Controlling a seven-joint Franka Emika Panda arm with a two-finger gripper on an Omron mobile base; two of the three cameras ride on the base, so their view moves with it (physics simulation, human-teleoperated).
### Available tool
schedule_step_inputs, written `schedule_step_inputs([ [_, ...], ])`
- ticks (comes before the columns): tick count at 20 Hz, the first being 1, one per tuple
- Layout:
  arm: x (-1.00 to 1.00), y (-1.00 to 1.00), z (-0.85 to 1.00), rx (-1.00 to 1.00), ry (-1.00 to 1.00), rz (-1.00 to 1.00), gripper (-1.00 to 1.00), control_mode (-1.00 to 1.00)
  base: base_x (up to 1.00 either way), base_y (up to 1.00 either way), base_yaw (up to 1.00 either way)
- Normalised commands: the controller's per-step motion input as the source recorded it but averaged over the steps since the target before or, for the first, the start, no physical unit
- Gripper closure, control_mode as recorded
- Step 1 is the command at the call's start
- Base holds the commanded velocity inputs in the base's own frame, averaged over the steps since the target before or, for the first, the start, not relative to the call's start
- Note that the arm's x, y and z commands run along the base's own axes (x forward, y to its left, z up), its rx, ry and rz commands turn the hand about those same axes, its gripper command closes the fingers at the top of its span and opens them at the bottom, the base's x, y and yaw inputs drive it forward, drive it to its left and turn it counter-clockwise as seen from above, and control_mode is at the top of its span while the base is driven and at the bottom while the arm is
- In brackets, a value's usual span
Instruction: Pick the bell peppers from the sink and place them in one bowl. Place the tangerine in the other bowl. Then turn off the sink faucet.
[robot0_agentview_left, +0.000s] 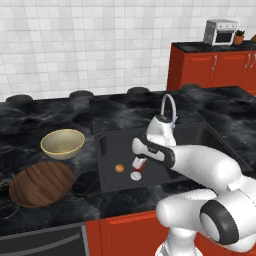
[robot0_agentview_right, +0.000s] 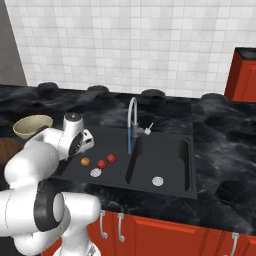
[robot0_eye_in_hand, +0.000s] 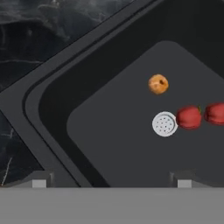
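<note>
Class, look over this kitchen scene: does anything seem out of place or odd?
Yes: two peppers and a tangerine lie loose in the sink by the drain, while both bowls sit empty.

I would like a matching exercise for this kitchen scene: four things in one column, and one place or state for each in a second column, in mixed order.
Things:
1. tangerine
2. bell peppers
3. cream-yellow bowl
4. claw

Places or states:
A. on the counter beside the wooden bowl, nothing in it
B. open, above the sink
C. side by side on the sink floor, one next to the drain
D. alone on the sink floor, apart from the red items

Pairs: 1-D, 2-C, 3-A, 4-B
</note>
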Motion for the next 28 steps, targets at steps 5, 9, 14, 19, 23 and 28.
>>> schedule_step_inputs([
  [5, 0.34, 0.01, -0.39, 0.0, 0.11, 0.0, -1.0, -1.0, 0.0, 0.0, 0.0],
  [9, 0.39, 0.03, -0.36, 0.0, 0.1, 0.0, -1.0, -1.0, 0.0, 0.0, 0.0],
  [14, 0.39, 0.12, -0.35, 0.0, 0.06, 0.0, -1.0, -1.0, 0.0, 0.0, 0.0],
  [19, 0.39, 0.19, -0.32, 0.0, 0.02, 0.0, -1.0, -1.0, 0.0, 0.0, 0.0],
  [23, 0.36, 0.18, -0.37, 0.0, 0.02, 0.0, -1.0, -1.0, 0.0, 0.0, 0.0],
  [28, 0.37, 0.16, -0.36, 0.0, 0.0, 0.0, -1.0, -1.0, 0.0, 0.0, 0.0],
])
